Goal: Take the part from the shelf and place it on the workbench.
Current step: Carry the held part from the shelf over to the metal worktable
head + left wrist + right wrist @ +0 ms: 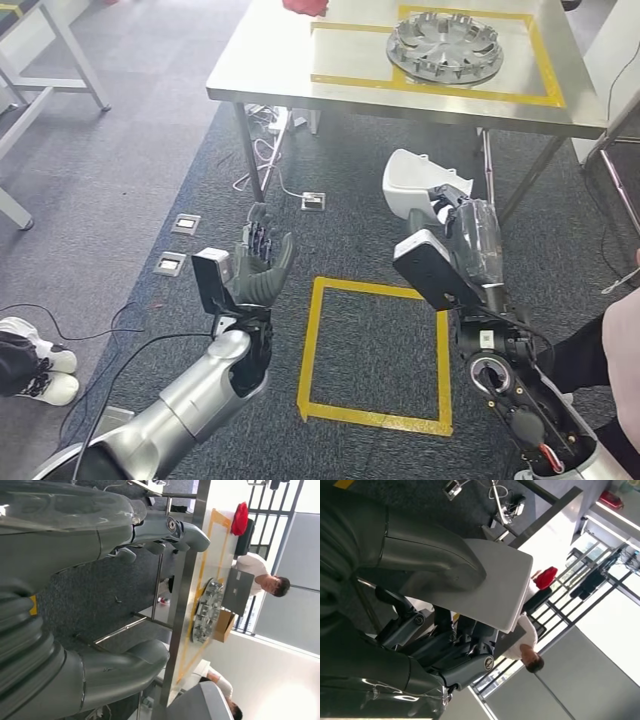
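Note:
My right hand holds a white plastic part in front of the steel workbench, below the level of its top. In the right wrist view the thumb lies on the part's flat pale face, with the dark fingers beneath it. My left hand is raised over the carpet, fingers apart and holding nothing; the left wrist view shows its thumb and fingers spread. On the workbench a yellow tape rectangle frames a silver wheel cover.
A red object sits at the bench's far edge. A yellow tape square marks the carpet ahead of me. Cables and floor sockets lie near the bench legs. A person stands at my right; shoes at the left.

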You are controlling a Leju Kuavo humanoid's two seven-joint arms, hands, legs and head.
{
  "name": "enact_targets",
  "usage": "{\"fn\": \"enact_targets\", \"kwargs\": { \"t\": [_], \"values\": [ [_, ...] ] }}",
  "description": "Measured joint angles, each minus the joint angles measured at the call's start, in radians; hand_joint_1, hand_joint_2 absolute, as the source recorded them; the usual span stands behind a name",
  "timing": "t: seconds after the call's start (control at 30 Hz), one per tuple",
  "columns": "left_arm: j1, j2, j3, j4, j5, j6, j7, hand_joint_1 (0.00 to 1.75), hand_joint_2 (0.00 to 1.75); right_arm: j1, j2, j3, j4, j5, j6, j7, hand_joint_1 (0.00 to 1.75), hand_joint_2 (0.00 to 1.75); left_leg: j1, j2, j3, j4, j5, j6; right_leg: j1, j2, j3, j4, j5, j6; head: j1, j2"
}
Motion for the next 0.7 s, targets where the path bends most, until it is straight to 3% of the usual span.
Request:
{"fn": "enact_targets", "kwargs": {
  "t": [0.03,0.07,0.1,0.17,0.2,0.27,0.33,0.43,0.5,0.53,0.57,0.63,0.7],
  "values": [
    [0.001,0.000,0.000,0.000,0.000,0.000,0.000,0.00,1.75,0.000,-0.004,-0.002,-0.002,0.002,0.000,0.002,1.75,1.75,0.001,0.000,0.012,0.002,-0.010,-0.002,-0.002,-0.001,-0.001,-0.031,0.017,0.002,0.000,0.000],
    [0.001,-0.001,0.000,0.001,0.000,0.000,0.000,0.00,1.75,0.000,-0.006,-0.005,-0.005,0.002,0.001,0.003,1.75,1.75,0.001,-0.001,0.026,0.004,-0.022,-0.004,-0.004,-0.002,0.013,-0.094,0.060,0.002,0.001,0.000],
    [0.001,-0.001,0.000,0.001,0.000,0.000,-0.001,0.00,1.75,0.000,-0.009,-0.007,-0.007,0.003,0.001,0.003,1.75,1.75,0.002,-0.001,0.039,0.006,-0.034,-0.008,-0.006,-0.002,0.031,-0.172,0.122,0.001,0.002,0.000],
    [-0.001,-0.003,0.000,0.003,0.001,0.000,-0.002,0.00,1.75,0.000,-0.012,-0.011,-0.010,0.003,0.002,0.004,1.75,1.75,0.001,-0.002,0.055,0.011,-0.053,-0.017,-0.003,-0.004,0.061,-0.282,0.206,-0.008,0.002,0.000],
    [-0.002,-0.003,-0.001,0.003,0.001,0.000,-0.002,0.00,1.75,0.000,-0.014,-0.013,-0.012,0.003,0.003,0.004,1.75,1.75,0.000,-0.002,0.059,0.014,-0.059,-0.023,0.000,-0.004,0.066,-0.302,0.222,-0.016,0.002,0.000],
    [-0.004,-0.004,-0.002,0.004,0.001,0.000,-0.004,0.00,1.75,-0.001,-0.016,-0.017,-0.017,0.003,0.005,0.004,1.75,1.75,0.001,-0.002,0.060,0.020,-0.065,-0.034,0.002,-0.002,0.080,-0.305,0.217,-0.032,0.000,0.000],
    [-0.008,-0.004,-0.003,0.004,0.000,0.000,-0.005,0.00,1.75,-0.004,-0.017,-0.023,-0.022,0.003,0.004,0.004,1.75,1.75,0.003,0.000,0.037,0.069,-0.069,-0.043,-0.001,-0.001,0.095,-0.309,0.212,-0.043,-0.001,0.000],
    [-0.011,-0.002,-0.010,0.006,0.000,0.000,-0.006,0.00,1.75,-0.007,-0.017,-0.024,-0.026,0.003,0.005,0.004,1.75,1.75,0.005,0.003,-0.084,0.251,-0.119,-0.054,-0.002,0.000,0.116,-0.311,0.195,-0.054,-0.006,0.000],
    [-0.008,0.000,-0.015,0.009,0.001,0.000,-0.006,0.00,1.75,-0.006,-0.017,-0.024,-0.027,0.003,0.005,0.004,1.75,1.75,0.005,0.003,-0.153,0.314,-0.152,-0.055,0.000,0.001,0.132,-0.311,0.178,-0.056,-0.008,0.000],
    [-0.006,0.000,-0.016,0.010,0.001,0.000,-0.006,0.00,1.75,-0.005,-0.018,-0.024,-0.027,0.003,0.005,0.004,1.75,1.75,0.004,0.003,-0.162,0.296,-0.142,-0.053,0.001,0.002,0.143,-0.311,0.169,-0.057,-0.009,0.000],
    [-0.006,0.000,-0.016,0.011,0.001,0.000,-0.006,0.00,1.75,-0.005,-0.018,-0.024,-0.027,0.004,0.005,0.005,1.75,1.75,0.003,0.003,-0.152,0.244,-0.109,-0.048,0.003,0.003,0.156,-0.311,0.159,-0.056,-0.010,0.000],
    [-0.007,0.001,-0.016,0.012,0.001,0.000,-0.006,0.00,1.75,-0.004,-0.018,-0.024,-0.027,0.007,0.005,0.006,1.75,1.75,-0.003,0.003,-0.108,0.093,0.001,-0.033,0.007,0.004,0.179,-0.310,0.137,-0.053,-0.011,0.000],
    [-0.009,0.002,-0.017,0.013,0.002,0.000,-0.006,0.00,1.75,-0.004,-0.018,-0.025,-0.028,0.010,0.007,0.008,1.75,1.75,-0.010,0.002,-0.079,0.005,0.065,-0.022,0.011,0.007,0.193,-0.311,0.120,-0.044,-0.010,0.000]
  ]
}}
